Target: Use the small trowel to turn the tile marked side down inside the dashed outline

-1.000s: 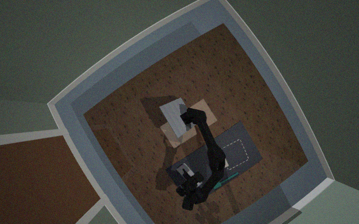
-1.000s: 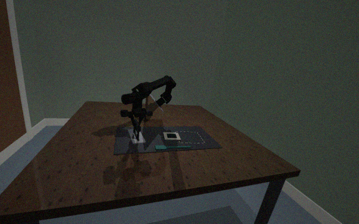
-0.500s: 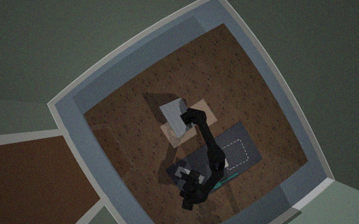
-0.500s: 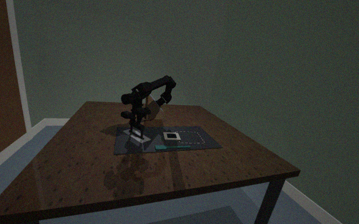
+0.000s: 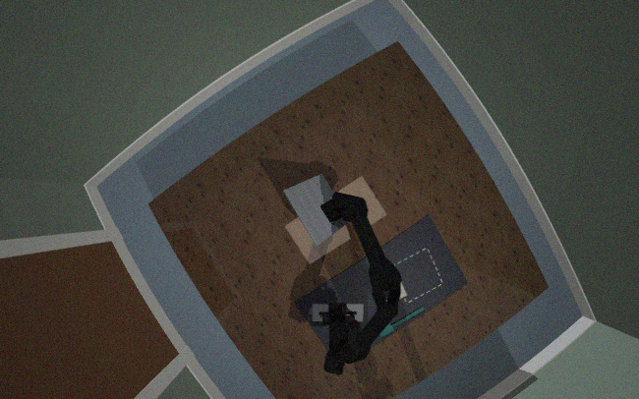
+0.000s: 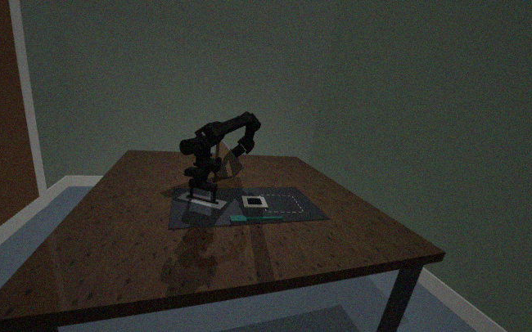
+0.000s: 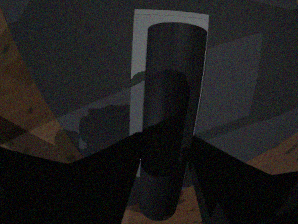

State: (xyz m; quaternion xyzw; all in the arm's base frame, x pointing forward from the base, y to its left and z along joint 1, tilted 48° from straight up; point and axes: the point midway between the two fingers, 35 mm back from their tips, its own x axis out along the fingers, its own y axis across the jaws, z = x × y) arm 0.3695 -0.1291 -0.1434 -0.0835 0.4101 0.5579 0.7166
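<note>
My gripper [image 5: 337, 313] [image 6: 203, 197] [image 7: 165, 140] is shut on the dark, round handle of the trowel, whose flat pale grey blade [image 5: 356, 310] [image 6: 222, 204] [image 7: 138, 55] shows beneath the handle. The trowel is over the left part of the dark mat [image 5: 431, 230] [image 6: 316, 215]; its exact height is hard to tell. The pale tile [image 5: 402, 291] [image 6: 263, 202] lies flat on the mat, its dark square mark facing up. It is at the left side of the dashed outline [image 5: 435, 265] [image 6: 293, 212], mostly outside it. The arm hides most of the tile in the top view.
A teal tool [image 5: 387, 329] [image 6: 238, 218] lies along the mat's front edge, in front of the tile. A grey-blue panel [image 5: 305, 205] stands beside the arm's base, with pale patches on the wooden table [image 5: 411, 124] [image 6: 128, 263] around it. Dark shadows fall across the mat.
</note>
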